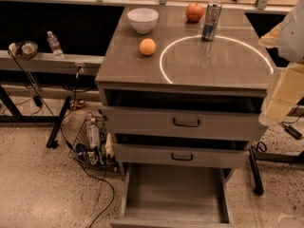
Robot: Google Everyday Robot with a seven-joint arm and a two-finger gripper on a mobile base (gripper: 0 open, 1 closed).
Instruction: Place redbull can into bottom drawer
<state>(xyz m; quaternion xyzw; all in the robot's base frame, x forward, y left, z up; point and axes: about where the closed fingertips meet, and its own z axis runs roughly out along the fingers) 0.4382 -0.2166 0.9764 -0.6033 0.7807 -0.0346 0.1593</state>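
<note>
The redbull can (pixel 211 21), slim and silver-and-blue, stands upright at the back right of the cabinet top (pixel 213 65). The bottom drawer (pixel 175 194) is pulled out far at floor level, and its flat floor is bare. My gripper (pixel 284 91) is a pale cream shape at the right edge of the view. It hangs beside the cabinet's right front corner, well apart from the can and above the drawer's level.
A white bowl (pixel 143 19), a red apple (pixel 194 12) and an orange (pixel 147 46) also sit on the top. The two upper drawers (pixel 186 122) with black handles stand slightly open. A wire basket (pixel 92 144) and cables lie on the floor to the left. A water bottle (pixel 54 44) stands on the left shelf.
</note>
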